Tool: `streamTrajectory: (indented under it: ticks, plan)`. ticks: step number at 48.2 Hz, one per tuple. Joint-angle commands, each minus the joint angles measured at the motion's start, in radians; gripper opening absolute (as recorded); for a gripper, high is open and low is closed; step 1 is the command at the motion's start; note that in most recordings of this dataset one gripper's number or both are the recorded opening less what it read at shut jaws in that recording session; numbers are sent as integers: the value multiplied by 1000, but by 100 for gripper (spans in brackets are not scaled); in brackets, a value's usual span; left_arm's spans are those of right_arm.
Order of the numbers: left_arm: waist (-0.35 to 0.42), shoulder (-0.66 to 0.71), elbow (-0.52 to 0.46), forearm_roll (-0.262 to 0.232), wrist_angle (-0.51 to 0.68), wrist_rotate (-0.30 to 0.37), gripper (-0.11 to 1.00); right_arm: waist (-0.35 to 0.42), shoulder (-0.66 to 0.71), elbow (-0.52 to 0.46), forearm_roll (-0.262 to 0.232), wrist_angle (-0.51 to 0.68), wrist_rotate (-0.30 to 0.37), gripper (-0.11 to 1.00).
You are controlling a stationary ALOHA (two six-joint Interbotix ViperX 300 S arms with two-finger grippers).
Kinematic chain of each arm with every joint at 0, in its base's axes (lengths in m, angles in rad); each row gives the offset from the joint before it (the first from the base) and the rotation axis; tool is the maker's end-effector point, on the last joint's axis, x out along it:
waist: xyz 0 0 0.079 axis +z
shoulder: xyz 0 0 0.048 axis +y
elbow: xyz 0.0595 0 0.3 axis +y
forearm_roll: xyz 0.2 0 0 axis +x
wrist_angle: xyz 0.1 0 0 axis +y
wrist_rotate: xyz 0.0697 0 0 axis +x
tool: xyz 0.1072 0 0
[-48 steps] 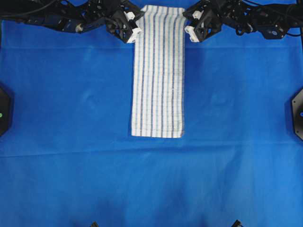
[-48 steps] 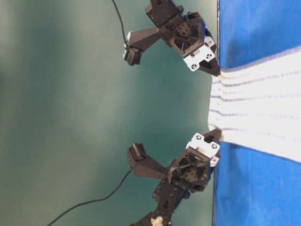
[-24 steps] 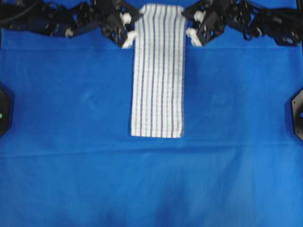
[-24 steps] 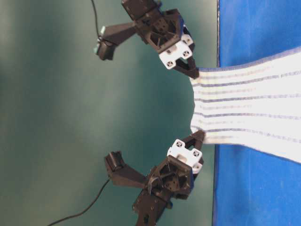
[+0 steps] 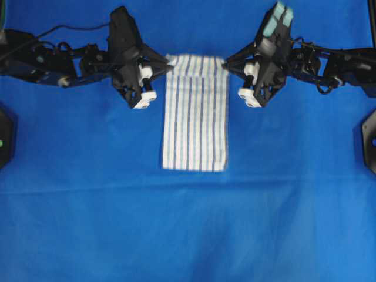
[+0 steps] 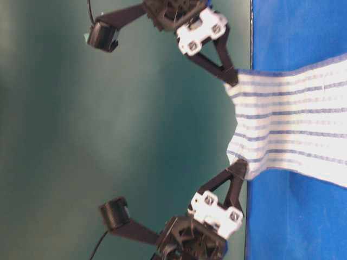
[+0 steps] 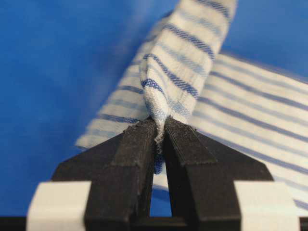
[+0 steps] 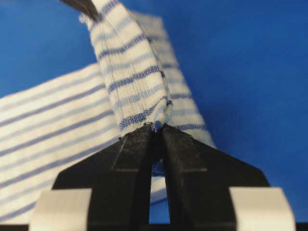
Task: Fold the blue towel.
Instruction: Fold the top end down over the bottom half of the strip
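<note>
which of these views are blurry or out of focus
Overhead view: left hand and right hand slightly smeared, towel soft. Table-level view: soft throughout. Both wrist views: sharp at the pinched towel fold, blue cloth behind out of focus.

One blue-striped white towel (image 5: 195, 117), two hands, one blue table cloth (image 5: 188, 229).
</note>
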Motion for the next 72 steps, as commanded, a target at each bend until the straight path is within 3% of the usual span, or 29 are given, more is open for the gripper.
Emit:
streamTrajectory:
  ticks: [1,16,26,66,72]
  plan:
    - [-48,-41,12,-2,-15,-3,3,51,-32,8,26,-5,-2,8]
    - [-218,-41,37,-5,-26,-5,3,207,-38,26,110,17,-2,8]
    - [-278,-38,49,-6,-26,-5,3,276,-32,26,149,25,-2,8]
    - [-313,54,44,-6,-46,-8,3,345,29,-14,173,86,-2,8]
    - [-314,54,43,-6,-46,-8,15,348,34,-20,178,98,0,8]
